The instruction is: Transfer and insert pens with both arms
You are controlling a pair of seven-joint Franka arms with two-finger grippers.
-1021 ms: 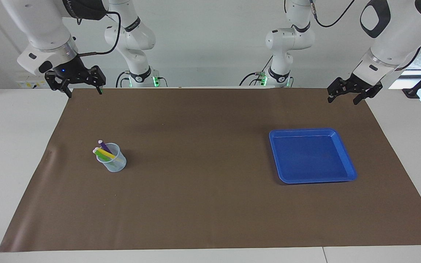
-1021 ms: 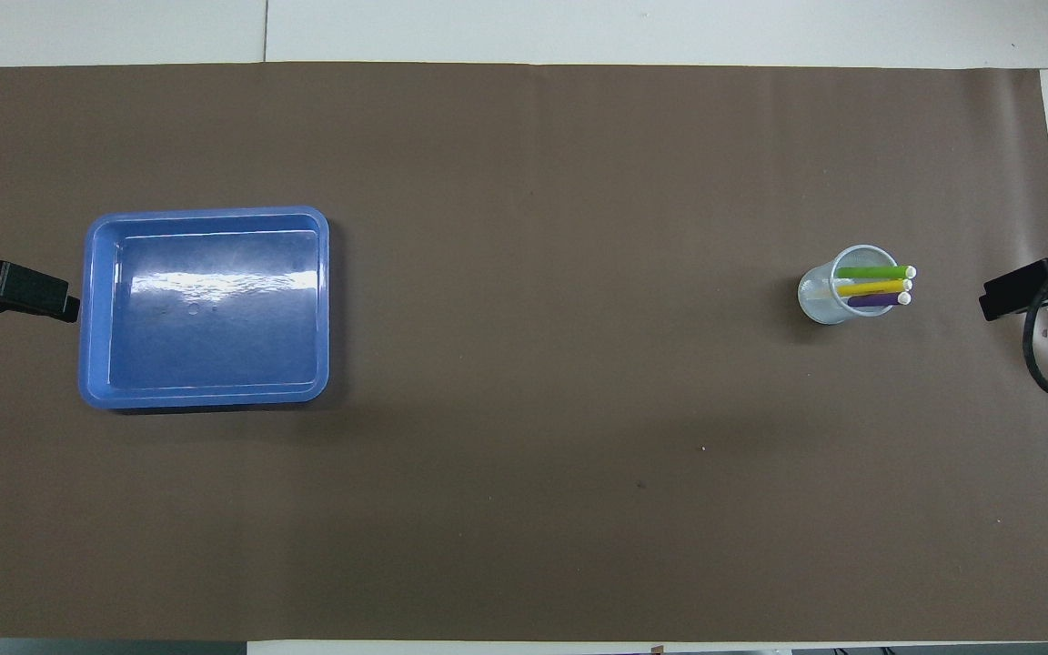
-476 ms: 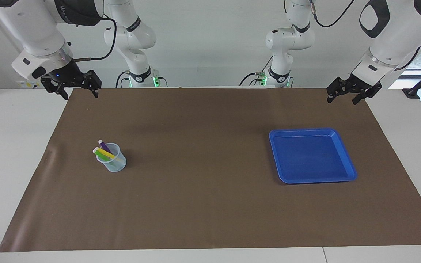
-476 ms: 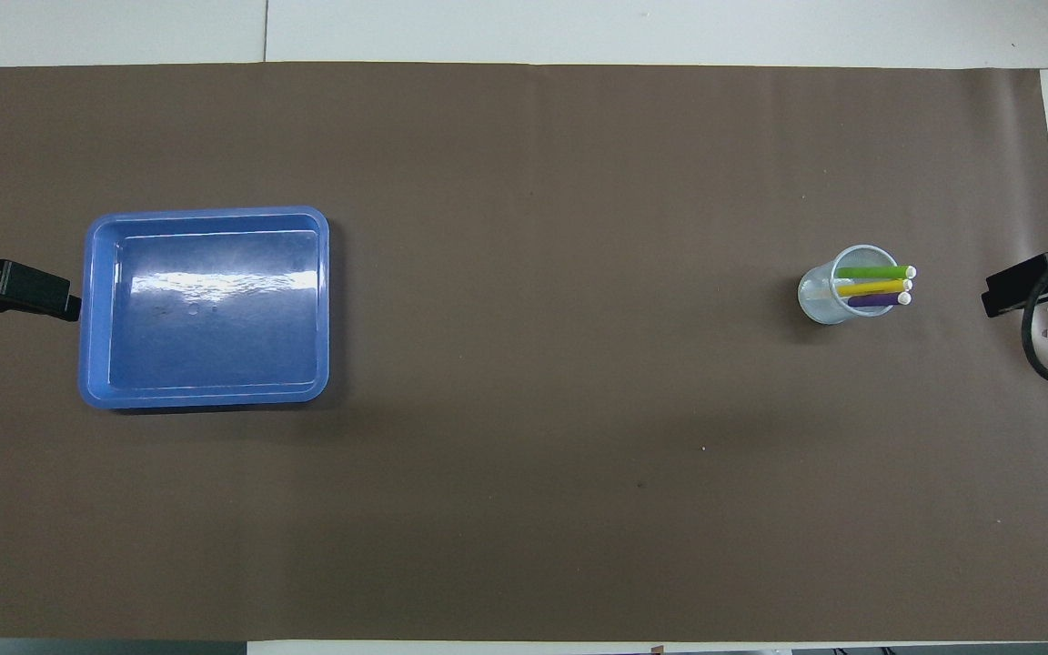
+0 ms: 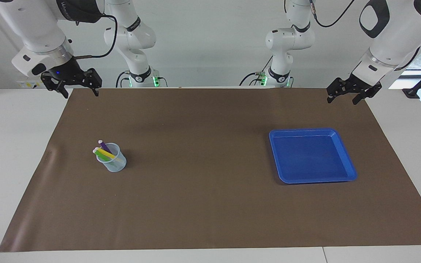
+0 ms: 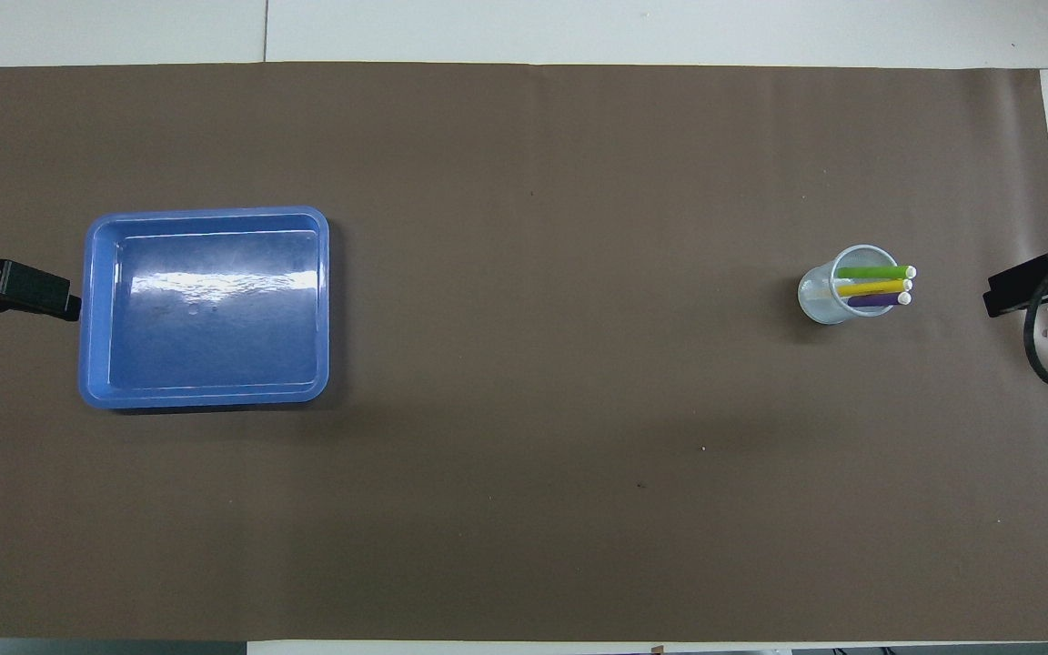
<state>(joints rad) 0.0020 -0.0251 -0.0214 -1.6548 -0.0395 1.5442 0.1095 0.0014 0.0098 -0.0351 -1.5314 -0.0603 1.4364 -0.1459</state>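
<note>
Hanging spread: right gripper point(image 5: 80, 90), left gripper point(image 5: 343, 98) | pens point(image 5: 104, 152) cupped | tray point(image 5: 344, 153) bare

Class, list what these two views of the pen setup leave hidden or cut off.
1. Lower ends of the pens: both views, inside the cup, blurred by its translucent wall.
2. Left hand: overhead view, cut off by the picture's edge.
3. Right hand: overhead view, likewise cut off at the edge.
</note>
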